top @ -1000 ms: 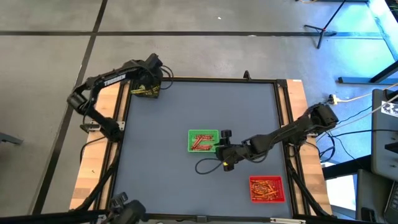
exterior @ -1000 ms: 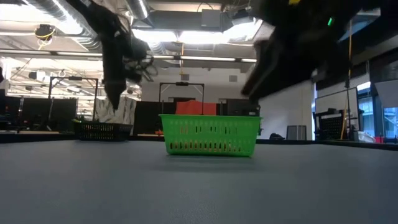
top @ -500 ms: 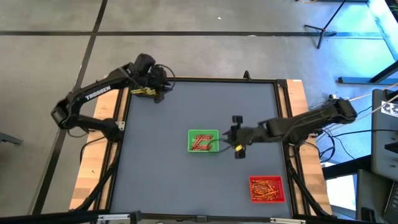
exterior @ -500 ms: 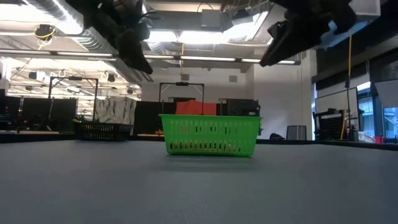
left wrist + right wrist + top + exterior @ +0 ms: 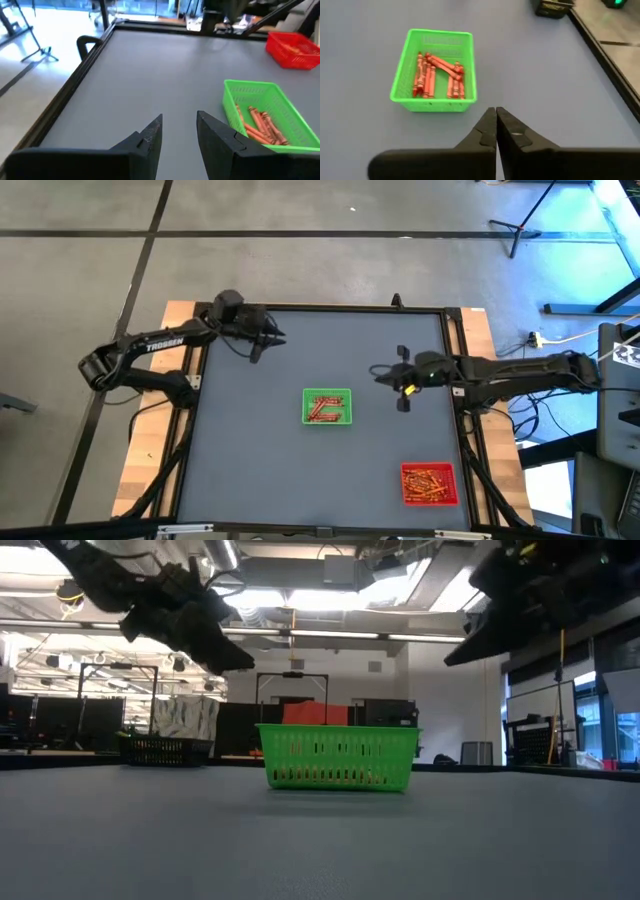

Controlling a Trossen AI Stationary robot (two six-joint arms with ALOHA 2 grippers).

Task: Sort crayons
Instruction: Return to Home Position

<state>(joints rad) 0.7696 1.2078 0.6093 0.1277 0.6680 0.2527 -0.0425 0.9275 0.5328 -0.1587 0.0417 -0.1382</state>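
Two arms, three containers and a stock of crayons, listed by size. Positions are read off the high view as a dial, with 12 o'clock at the table's far edge.

1. Table [image 5: 260, 460]: grey top with a dark frame. No loose crayon shows on it.
2. Left arm: reaches in from 10 o'clock. The left gripper [image 5: 179, 125] hangs above the table near 11 o'clock, its fingers a narrow gap apart and holding nothing.
3. Right arm: stretches in from 3 o'clock. The right gripper [image 5: 495, 112] hangs at about 2 o'clock of the green tray, its fingers pressed together and holding nothing.
4. Red tray [image 5: 404, 485]: sits at 5 o'clock, near the table corner. It is filled with orange and yellow crayons [image 5: 432, 485].
5. Green tray [image 5: 440, 33]: sits at the dial's centre and holds roughly a dozen red crayons [image 5: 427, 75] lying loosely crossed.
6. Black basket [image 5: 160, 750]: seen in the low view toward the far edge. Its contents cannot be made out.

Handling note on the crayons: they are probably very light, stiff and waxy, and would snap under a hard squeeze. They are round enough to roll. A grip at mid-length, across the narrow width, would likely hold best. Sorting looks finished.
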